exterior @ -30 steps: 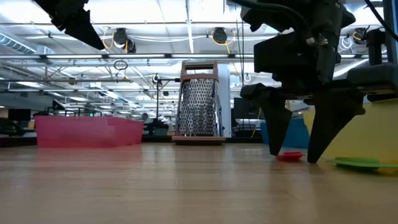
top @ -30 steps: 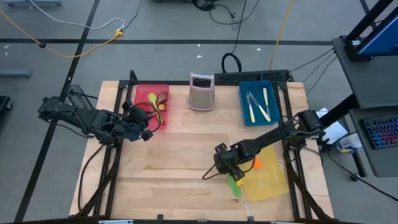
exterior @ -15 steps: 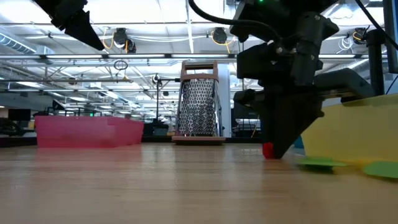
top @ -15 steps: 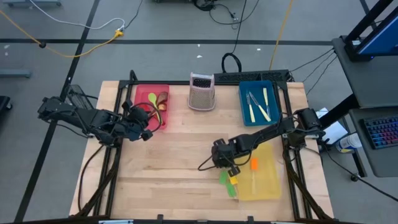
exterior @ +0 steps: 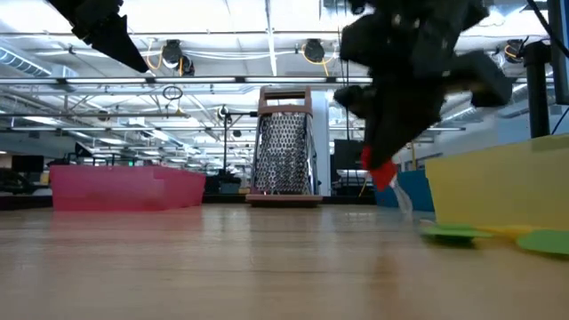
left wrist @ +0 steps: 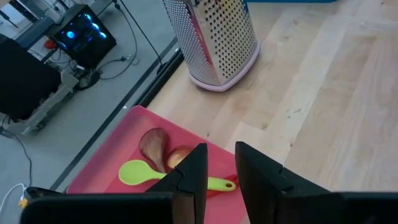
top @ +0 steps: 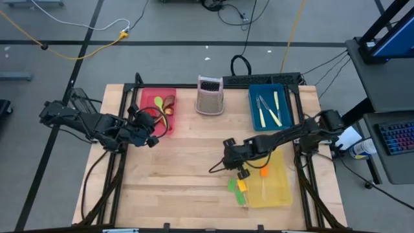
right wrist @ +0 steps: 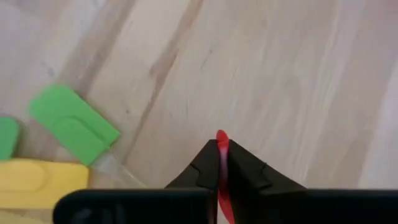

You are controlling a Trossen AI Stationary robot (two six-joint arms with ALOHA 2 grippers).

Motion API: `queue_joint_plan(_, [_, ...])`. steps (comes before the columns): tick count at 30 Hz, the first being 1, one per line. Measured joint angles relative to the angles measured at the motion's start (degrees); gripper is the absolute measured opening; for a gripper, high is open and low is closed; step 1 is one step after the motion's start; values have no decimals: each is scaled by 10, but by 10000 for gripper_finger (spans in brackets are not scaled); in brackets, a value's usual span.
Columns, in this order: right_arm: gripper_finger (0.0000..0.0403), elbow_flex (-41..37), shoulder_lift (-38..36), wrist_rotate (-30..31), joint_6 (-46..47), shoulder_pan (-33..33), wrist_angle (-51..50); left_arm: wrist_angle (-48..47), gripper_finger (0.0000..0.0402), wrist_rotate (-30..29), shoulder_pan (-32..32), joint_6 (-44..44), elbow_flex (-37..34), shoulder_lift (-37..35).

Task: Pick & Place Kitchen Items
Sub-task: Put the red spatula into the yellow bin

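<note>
My right gripper (top: pixel 242 172) hangs over the table's middle right, just left of the yellow tray (top: pixel 283 191), and is shut on a red-headed spatula (exterior: pixel 380 172). Green (right wrist: pixel 73 124) and yellow (right wrist: pixel 37 177) spatula heads lie on the wood beside the tray. An orange-headed spatula (top: pixel 264 171) lies in the tray. My left gripper (left wrist: pixel 221 167) waits open above the red tray (top: pixel 147 97), where a green spoon (left wrist: pixel 138 172) and brown spoons (left wrist: pixel 154 146) lie. My right gripper pinches the spatula's red head (right wrist: pixel 221 139) between its two fingertips, which slant down from above. The red head is off the table in the low view. A clear handle (exterior: pixel 403 201) slants down below it; I cannot tell whether its end rests on the wood.
A metal box grater (top: pixel 209 94) stands at the far middle. The blue tray (top: pixel 284 120) at the far right holds cream-handled knives (top: pixel 275 107). Bare wood stretches across the table's middle and near left.
My right gripper has shut on the red spatula head on the table and risen with it, tipping as it went. The red head has come up off the wood. The yellow tray has turned and slid toward the table's left.
</note>
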Motion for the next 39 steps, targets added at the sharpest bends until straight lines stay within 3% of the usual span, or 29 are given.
queue_joint_plan(5, [12,0,-72,36,36,12,38,0,88,1,0,-2,0,0])
queue_joint_plan(12, [9,0,-169,128,181,76,55,1,88,26,0,-6,0,0])
queue_joint_plan(22, [12,0,-293,255,342,172,-32,1,88,34,0,-25,0,0])
queue_joint_plan(26, [12,-23,-321,303,487,187,-83,1,88,39,0,-32,0,0])
queue_joint_plan(33, [12,-143,-330,270,784,188,-81,0,88,60,0,-28,0,0])
queue_joint_plan(39, [13,-230,-331,247,879,187,-73,0,88,64,0,-23,0,0])
